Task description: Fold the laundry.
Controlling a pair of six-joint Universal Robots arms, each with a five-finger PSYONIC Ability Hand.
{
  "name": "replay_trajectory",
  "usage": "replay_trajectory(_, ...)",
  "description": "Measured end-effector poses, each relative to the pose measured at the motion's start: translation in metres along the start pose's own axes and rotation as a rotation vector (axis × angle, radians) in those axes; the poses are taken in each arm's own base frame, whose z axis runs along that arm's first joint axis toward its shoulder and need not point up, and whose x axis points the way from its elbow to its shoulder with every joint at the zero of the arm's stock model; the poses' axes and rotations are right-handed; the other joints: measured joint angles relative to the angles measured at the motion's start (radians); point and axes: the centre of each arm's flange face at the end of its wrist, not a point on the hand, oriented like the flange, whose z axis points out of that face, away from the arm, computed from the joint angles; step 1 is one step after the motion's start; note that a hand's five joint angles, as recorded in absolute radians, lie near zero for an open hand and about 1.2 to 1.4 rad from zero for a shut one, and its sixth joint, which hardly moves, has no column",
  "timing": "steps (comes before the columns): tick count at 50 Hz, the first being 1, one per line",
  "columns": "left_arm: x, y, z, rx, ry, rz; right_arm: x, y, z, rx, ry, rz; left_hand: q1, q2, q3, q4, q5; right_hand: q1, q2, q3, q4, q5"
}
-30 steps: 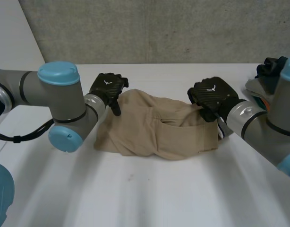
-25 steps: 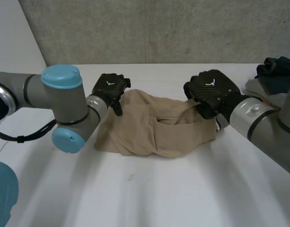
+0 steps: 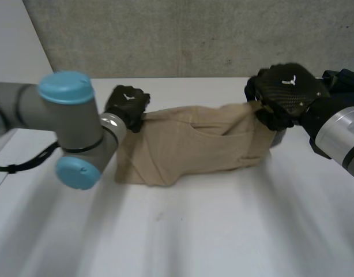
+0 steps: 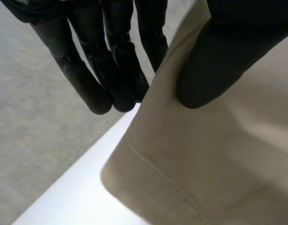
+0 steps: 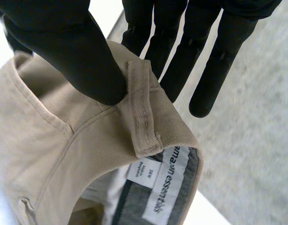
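Near: white table [image 3: 183, 231]. Middle of table: tan trousers [image 3: 194, 144], stretched left to right, lower edge resting on table, upper edge held up. At left end of upper edge: left hand [image 3: 126, 107], pinching cloth edge between thumb and straight fingers [image 4: 111, 70]. At right end: right hand [image 3: 283, 92], clamping waistband beside belt loop [image 5: 143, 112] between thumb and fingers; label [image 5: 165, 183] showing inside waistband. Far right: dark clothes pile [image 3: 345, 81]. Beyond: grey wall [image 3: 194, 34].
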Motion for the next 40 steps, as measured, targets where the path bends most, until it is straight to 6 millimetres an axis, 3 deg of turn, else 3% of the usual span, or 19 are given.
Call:
replay_trajectory(5, -0.017, -0.029, -0.040, 0.048, -0.035, -0.010, 0.003, 0.014, 0.006, -0.083, 0.003, -0.049, 0.000, 0.001, 0.000, 0.000, 0.000, 0.000, 0.000, 0.000, 0.000, 0.000)
replay_trajectory(10, -0.040, -0.075, -0.083, 0.205, -0.090, -0.017, 0.005, 0.000, 0.007, -0.095, 0.038, -0.123, 0.000, 0.001, 0.002, 0.004, 0.000, 0.000, 0.000, 0.000, 0.000, 0.000)
replay_trajectory(15, -0.070, -0.136, -0.130, 0.431, -0.184, -0.033, 0.014, -0.052, -0.002, 0.024, 0.144, -0.153, 0.000, 0.002, 0.002, 0.004, 0.000, 0.000, 0.000, 0.000, 0.000, 0.000)
replay_trajectory(16, -0.072, -0.141, -0.133, 0.447, -0.191, -0.035, 0.015, -0.058, -0.004, 0.040, 0.155, -0.152, 0.000, 0.002, 0.002, 0.004, 0.000, 0.000, 0.000, 0.000, 0.000, 0.000)
replay_trajectory(18, -0.088, -0.171, -0.156, 0.558, -0.240, -0.049, 0.022, -0.093, -0.015, 0.146, 0.212, -0.142, 0.000, 0.002, 0.003, 0.004, 0.000, 0.000, 0.000, 0.001, 0.000, 0.000)
replay_trajectory(19, -0.090, -0.175, -0.159, 0.575, -0.247, -0.051, 0.023, -0.096, -0.016, 0.159, 0.218, -0.140, 0.000, 0.002, 0.003, 0.004, 0.000, 0.000, 0.000, 0.002, 0.000, 0.000)
replay_trajectory(22, -0.110, -0.211, -0.187, 0.708, -0.307, -0.069, 0.032, -0.138, -0.034, 0.305, 0.275, -0.114, 0.000, 0.002, 0.003, 0.004, 0.000, 0.000, 0.000, 0.004, 0.000, 0.000)
replay_trajectory(26, -0.130, -0.243, -0.208, 0.824, -0.362, -0.090, 0.042, -0.174, -0.052, 0.444, 0.316, -0.073, 0.000, 0.003, 0.003, 0.004, 0.000, 0.000, 0.000, 0.004, 0.000, 0.000)
replay_trajectory(29, -0.140, -0.254, -0.211, 0.865, -0.379, -0.104, 0.048, -0.190, -0.059, 0.512, 0.327, -0.039, 0.000, 0.003, 0.003, 0.004, 0.000, 0.000, 0.000, 0.004, 0.000, 0.000)
replay_trajectory(32, -0.153, -0.260, -0.195, 0.878, -0.387, -0.126, 0.053, -0.197, -0.055, 0.553, 0.318, 0.008, 0.000, 0.003, 0.003, 0.004, 0.000, 0.000, 0.000, 0.004, 0.000, 0.000)
replay_trajectory(35, -0.160, -0.251, -0.163, 0.840, -0.383, -0.142, 0.052, -0.187, -0.038, 0.532, 0.288, 0.046, 0.000, 0.003, 0.003, 0.004, 0.000, 0.000, 0.000, 0.004, 0.000, 0.000)
replay_trajectory(39, -0.161, -0.215, -0.105, 0.735, -0.362, -0.155, 0.045, -0.150, -0.001, 0.418, 0.255, 0.075, 0.000, 0.003, 0.003, 0.004, 0.000, 0.000, 0.000, 0.004, 0.000, 0.000)
replay_trajectory(40, -0.160, -0.212, -0.101, 0.727, -0.360, -0.155, 0.044, -0.146, 0.002, 0.408, 0.253, 0.077, 0.000, 0.003, 0.003, 0.004, 0.000, 0.000, 0.000, 0.004, 0.000, 0.000)
